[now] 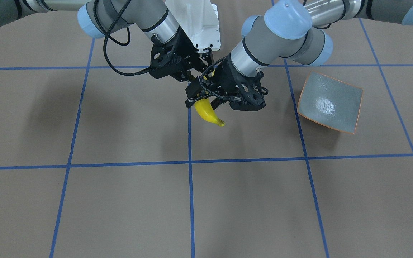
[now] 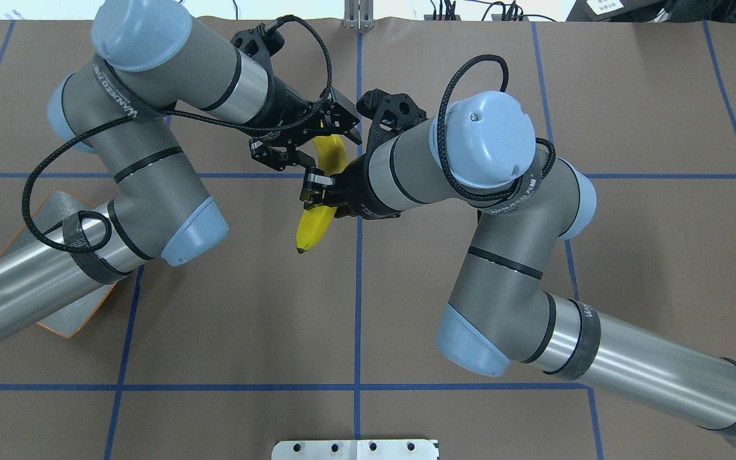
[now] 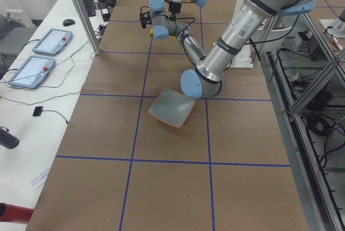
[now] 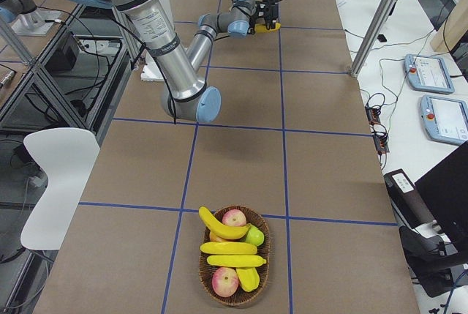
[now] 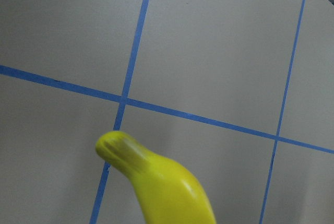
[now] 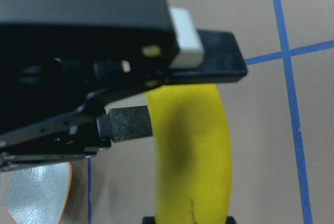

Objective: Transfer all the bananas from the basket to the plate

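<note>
Hanging clear of the table [image 1: 120, 125], over its middle and about midway between its two ends, a glossy bright-yellow banana [image 2: 314, 227] with a dark tip is pinched across its girth by the right gripper [image 2: 324, 195]. The left gripper [image 1: 204, 101] sits on the same banana farther along, just beside the right; whether it clamps cannot be told. The grey-blue, orange-rimmed plate [image 1: 321, 89] lies toward the left end. Three more bananas [image 4: 228, 249] lie in the basket [image 4: 202, 274] at the right end.

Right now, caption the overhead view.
The right claw grips a glossy yellow curved banana, the left claw at its other end.
</note>
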